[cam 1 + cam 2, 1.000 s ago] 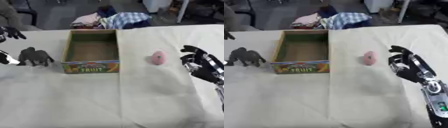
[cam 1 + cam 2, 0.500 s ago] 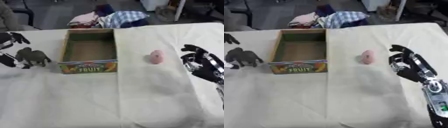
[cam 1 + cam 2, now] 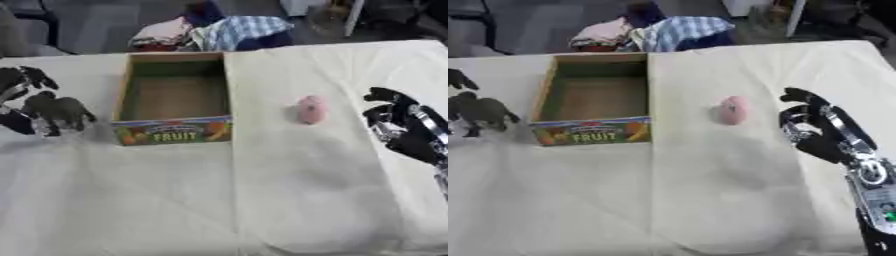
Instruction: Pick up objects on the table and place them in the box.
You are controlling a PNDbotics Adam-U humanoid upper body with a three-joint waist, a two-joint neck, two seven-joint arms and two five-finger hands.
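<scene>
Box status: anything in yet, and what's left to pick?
Nothing is done: the box looks empty. In hand: the left hand is at the grey elephant toy just left of the box, fingers around it, though the toy appears to stand on the table. Left: that toy and the pink object right of the box, with the right hand open beside it.

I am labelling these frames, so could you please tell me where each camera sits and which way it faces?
Left eye view: in the head, looking down at the table; left hand open around the toy elephant, right hand open at the right edge.
Right eye view: in the head beside it, facing likewise; more of the right arm shows, the left hand only at the edge.
Shared: the fruit box, empty, and the pink object.
</scene>
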